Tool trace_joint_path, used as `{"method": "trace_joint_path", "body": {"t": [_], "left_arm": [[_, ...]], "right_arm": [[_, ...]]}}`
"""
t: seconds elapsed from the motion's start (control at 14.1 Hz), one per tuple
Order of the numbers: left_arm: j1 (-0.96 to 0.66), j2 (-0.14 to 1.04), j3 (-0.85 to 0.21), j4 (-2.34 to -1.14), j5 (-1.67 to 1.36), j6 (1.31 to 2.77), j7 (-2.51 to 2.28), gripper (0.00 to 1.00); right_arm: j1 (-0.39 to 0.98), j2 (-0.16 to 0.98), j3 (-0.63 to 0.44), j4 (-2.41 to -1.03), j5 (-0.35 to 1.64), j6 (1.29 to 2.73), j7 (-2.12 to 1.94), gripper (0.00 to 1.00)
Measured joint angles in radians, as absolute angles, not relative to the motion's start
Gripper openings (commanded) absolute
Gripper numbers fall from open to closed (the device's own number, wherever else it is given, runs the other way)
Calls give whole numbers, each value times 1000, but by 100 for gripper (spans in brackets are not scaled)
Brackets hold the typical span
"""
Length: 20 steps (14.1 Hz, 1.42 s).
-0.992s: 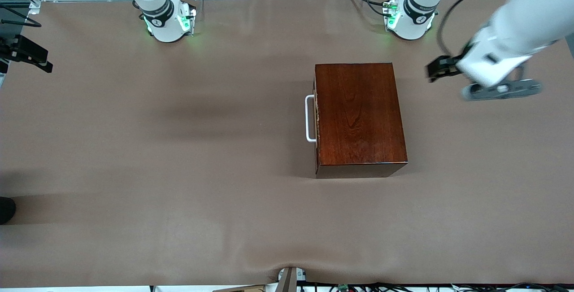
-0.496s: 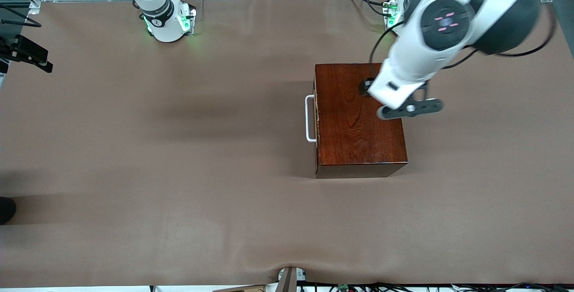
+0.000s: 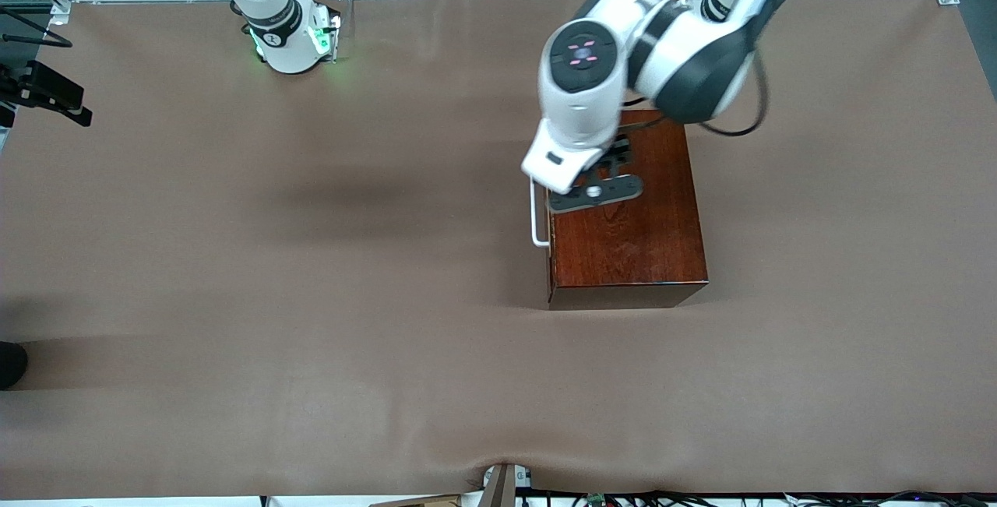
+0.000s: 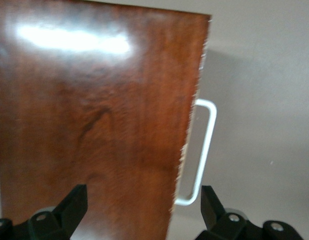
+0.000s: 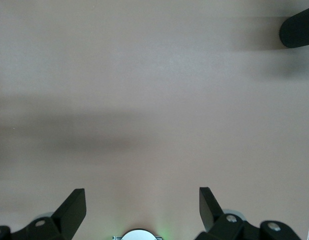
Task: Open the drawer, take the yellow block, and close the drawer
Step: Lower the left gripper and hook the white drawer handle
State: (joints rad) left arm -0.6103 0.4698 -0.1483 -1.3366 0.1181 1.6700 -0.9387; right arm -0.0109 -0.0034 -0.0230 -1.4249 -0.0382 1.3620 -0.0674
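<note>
Worktop (image 3: pixel 311 258) carries the wooden box (image 3: pixel 631 242), drawer shut, so the yellow block isn't visible. Left gripper (image 4: pixel 144 210) hangs over the box's top edge above the handle (image 4: pixel 204 150), jaws apart. Risk: descending here hits the lid instead of straddling the bar. Right gripper (image 5: pixel 142 210) waits over bare worktop, jaws apart.

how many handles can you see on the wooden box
1: a white U-shaped handle on the drawer front of the wooden box, the side facing the right arm's end of the table. Other sides are hidden and may carry more.
</note>
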Motion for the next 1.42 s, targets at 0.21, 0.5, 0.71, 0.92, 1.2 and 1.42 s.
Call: {"method": "trace_joint_path", "body": {"t": [0.21,0.5,0.71,0.92,1.2,1.42], "left_arm": [[-673,538,-146,-1316,185,1760,-1025,100],[-739,613,-141,-1290,247,1839,-1107,100],[-765,646,-140,-1286,293,1849,-1120,100],[-765,657,-136,-1284,297,1854,-1120,100],[-768,685,-136,-1284,297,1902,-1118,100],[-778,702,-137,-1284,297,1887,-1092,100]], "right_arm": [[-11,-3,-23,-1425,-38,1362,-67,100],[-11,-3,-24,-1425,-38,1362,-67,100],[-11,-3,-25,-1425,-38,1362,-67,100],[-11,-3,-25,-1425,-38,1362,-67,100],[-11,-3,-25,-1425,-38,1362,-67,100],[-11,-3,-26,-1425,-38,1362,-67,100]]}}
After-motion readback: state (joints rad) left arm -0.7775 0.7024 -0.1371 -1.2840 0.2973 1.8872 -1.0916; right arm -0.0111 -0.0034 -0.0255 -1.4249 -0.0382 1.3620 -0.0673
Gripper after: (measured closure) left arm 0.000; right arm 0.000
